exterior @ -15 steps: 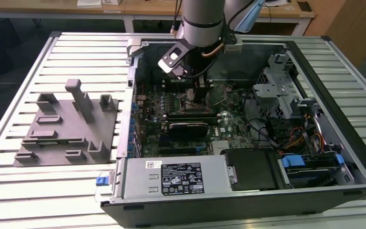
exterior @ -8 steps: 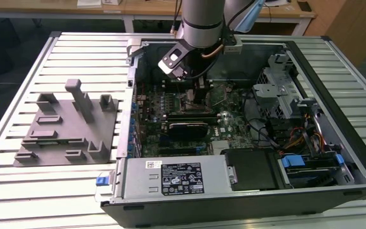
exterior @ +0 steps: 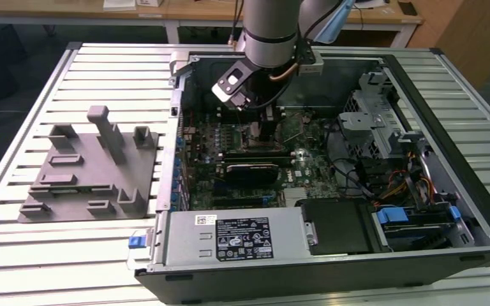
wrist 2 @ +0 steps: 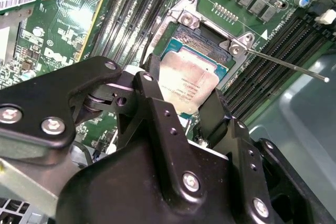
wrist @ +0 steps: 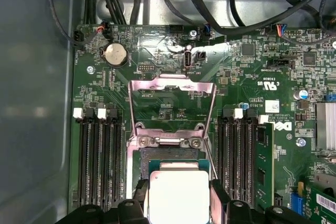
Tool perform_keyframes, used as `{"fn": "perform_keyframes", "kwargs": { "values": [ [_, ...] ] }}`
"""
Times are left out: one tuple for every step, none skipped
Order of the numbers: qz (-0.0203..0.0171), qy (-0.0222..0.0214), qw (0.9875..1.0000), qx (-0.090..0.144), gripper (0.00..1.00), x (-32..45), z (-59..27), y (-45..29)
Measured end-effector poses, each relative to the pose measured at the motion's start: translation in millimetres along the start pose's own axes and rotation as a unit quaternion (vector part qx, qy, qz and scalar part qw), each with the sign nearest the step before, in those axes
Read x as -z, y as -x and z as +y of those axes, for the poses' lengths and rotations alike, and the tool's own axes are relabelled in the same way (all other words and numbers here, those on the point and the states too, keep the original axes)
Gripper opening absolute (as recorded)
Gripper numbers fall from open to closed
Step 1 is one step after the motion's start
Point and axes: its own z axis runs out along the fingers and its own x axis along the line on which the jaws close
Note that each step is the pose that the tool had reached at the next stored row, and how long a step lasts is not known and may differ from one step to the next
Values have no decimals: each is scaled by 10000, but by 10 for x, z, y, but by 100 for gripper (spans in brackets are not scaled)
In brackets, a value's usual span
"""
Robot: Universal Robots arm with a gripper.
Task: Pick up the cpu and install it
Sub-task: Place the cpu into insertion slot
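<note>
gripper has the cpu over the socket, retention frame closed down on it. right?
No. The retention frame is swung open, standing back from the socket, as the first wrist view shows. The rest holds: the gripper holds the cpu over the socket.

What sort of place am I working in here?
Probably a robotics lab or workshop bench: an open computer case sits on a slatted metal table beside a grey fixture tray, with wooden desks behind.
</note>
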Motion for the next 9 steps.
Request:
{"fn": "perform_keyframes", "kwargs": {
  "values": [
    [-21, 0, 10000, 1, 54, -6, 0, 0],
    [-39, 0, 10000, 3, 54, -13, 0, 0],
    [-46, 0, 10000, 4, 54, -21, 0, 0],
    [-50, 0, 10000, 4, 54, -31, 0, 0],
    [-53, 0, 10000, 4, 54, -41, -1, 0],
    [-56, 0, 10000, 4, 54, -50, -1, 0],
    [-60, 0, 10000, 3, 54, -57, -2, -1],
    [-65, 0, 10000, 3, 54, -62, -2, -4],
    [-69, -1, 10000, 4, 54, -65, -2, -6]
  ]
}}
